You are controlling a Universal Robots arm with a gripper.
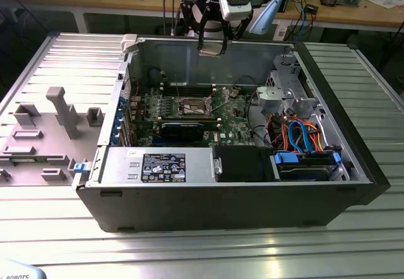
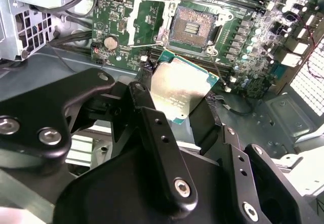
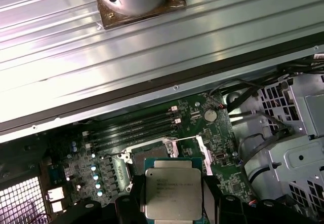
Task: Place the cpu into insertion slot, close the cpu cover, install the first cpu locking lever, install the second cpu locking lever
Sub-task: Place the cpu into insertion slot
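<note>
My gripper (image 1: 211, 47) hangs above the open computer case, near its back wall, shut on the cpu (image 1: 212, 49). In both wrist views the cpu (image 2: 178, 93) (image 3: 172, 193) shows its dull silver top between the black fingers (image 2: 143, 107). Below it, on the green motherboard, lies the insertion slot (image 2: 194, 29) (image 1: 192, 107), dark in the centre and uncovered. The cpu cover (image 2: 143, 22) stands swung open beside the slot, a silver frame with a square window. A thin wire lever (image 2: 218, 76) sticks up near the slot. The cpu is well above the slot, touching nothing else.
The case's back wall (image 1: 189, 61) rises just behind the gripper. Memory slots (image 3: 136, 130) run beside the socket, and a long black card (image 1: 183, 127) sits in front of it. A drive cage with blue and orange cables (image 1: 303, 137) fills the exterior view's right. A grey fixture tray (image 1: 44, 134) lies outside, on the exterior view's left.
</note>
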